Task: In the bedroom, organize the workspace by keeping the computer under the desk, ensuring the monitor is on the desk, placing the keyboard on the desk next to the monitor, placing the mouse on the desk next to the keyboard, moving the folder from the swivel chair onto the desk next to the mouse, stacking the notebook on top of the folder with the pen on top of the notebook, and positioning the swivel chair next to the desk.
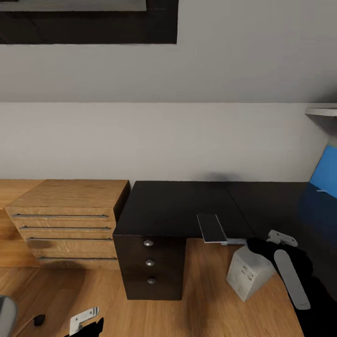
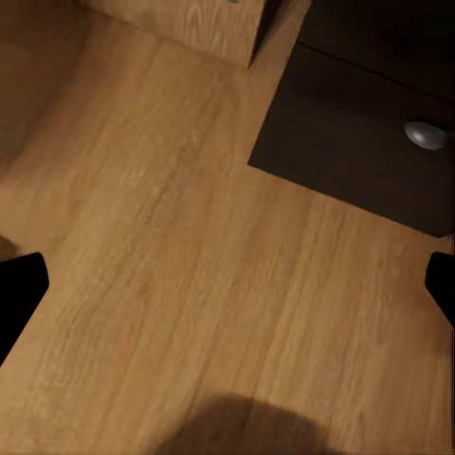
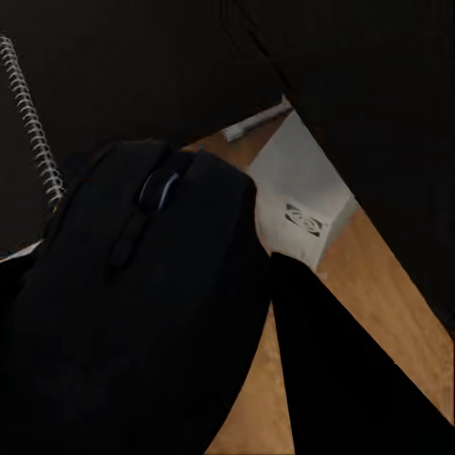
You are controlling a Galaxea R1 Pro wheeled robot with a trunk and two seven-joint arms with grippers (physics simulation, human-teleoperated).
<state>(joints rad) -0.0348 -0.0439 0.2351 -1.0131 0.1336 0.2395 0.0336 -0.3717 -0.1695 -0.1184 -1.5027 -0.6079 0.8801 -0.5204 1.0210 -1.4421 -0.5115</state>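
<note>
My right gripper (image 1: 270,249) is shut on the black mouse (image 3: 142,284), held over the front edge of the black desk (image 1: 178,206). The dark notebook (image 1: 211,228) lies at that edge, its wire spiral (image 3: 28,114) showing. The white pen (image 3: 256,121) lies beside it. The white computer (image 1: 248,274) stands tilted on the floor in the desk's nook, just below my right gripper. My left gripper (image 2: 230,289) hangs open over bare wood floor near the desk drawers (image 1: 150,262). The monitor, the keyboard and the folder are out of view.
A light wooden drawer cabinet (image 1: 70,220) stands against the desk's left side. A blue panel (image 1: 326,175) leans at the far right behind the desk. A grey rounded part (image 1: 5,316) with a black castor (image 1: 40,319), perhaps the swivel chair, sits at the bottom left.
</note>
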